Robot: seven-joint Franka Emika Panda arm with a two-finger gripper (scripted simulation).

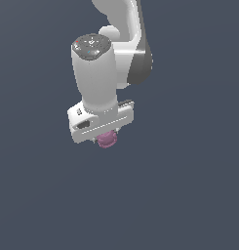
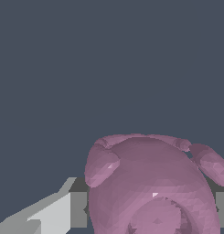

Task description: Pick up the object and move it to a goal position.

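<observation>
**Between the fingers: pink blob in the grasp**

Directly beneath the white gripper (image 1: 104,135) sits the mauve-pink lumpy object (image 1: 107,140), lodged between the grey fingers (image 2: 78,209), which appear closed against its sides. No goal marker shows, so its direction from the hand cannot be told.

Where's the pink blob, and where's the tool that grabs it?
Blob (image 2: 150,183): wrist view, middle of its rounded body.
Tool (image 1: 106,140): exterior view, between its fingertips, where the blob peeks out under the white hand.

White glossy arm (image 1: 99,73) w/ dark grey joint band, black cap w/ red & teal dots.
</observation>
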